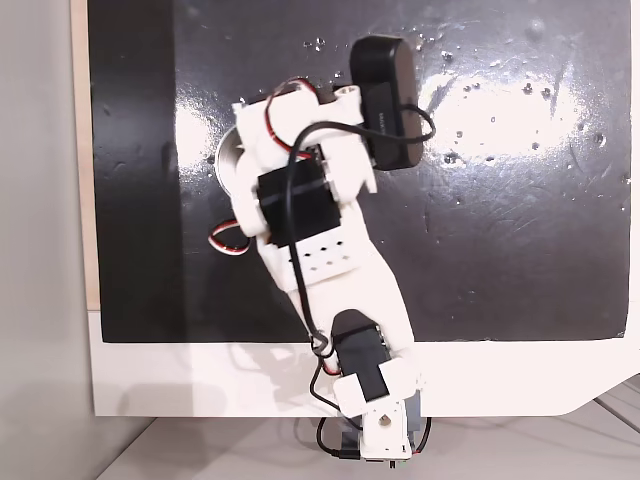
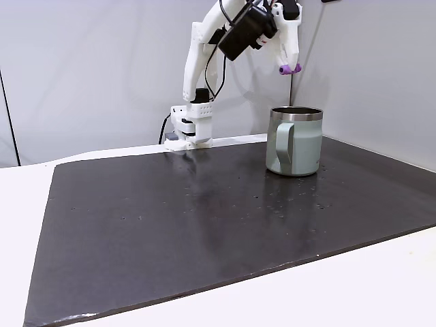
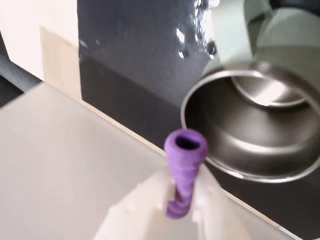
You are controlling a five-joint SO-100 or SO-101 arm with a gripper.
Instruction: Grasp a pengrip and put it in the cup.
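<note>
Clamped on the pengrip point(image 3: 183, 170), the claw point(image 3: 181, 200) sits at the bottom centre of the wrist view, its two white fingers point(image 3: 150, 205) pressed against the lower part of the purple tube while the open hollow end points up into the frame. In a fixed view from the side, the claw point(image 2: 289, 67) hangs high in the upper right of the frame with the pengrip point(image 2: 289, 69) showing as a small purple stub at its tip, well above the counter point(image 2: 170, 225).

The cup point(image 2: 294, 141) stands upright on the dark mat right of centre in that view, below the claw and slightly to its right, its handle turned toward the left of the frame. In the wrist view the cup point(image 3: 250, 145) fills the right half, its shiny grey inside open to the camera, and the pengrip's top end lies just left of the rim, apart from it.

In a fixed view from above, the white arm point(image 1: 320, 220) runs from the bottom centre up toward the upper middle, covering most of the cup point(image 1: 226, 160), whose pale edge shows at its left side. A black camera point(image 1: 385, 100) rides on the arm in the upper middle.
</note>
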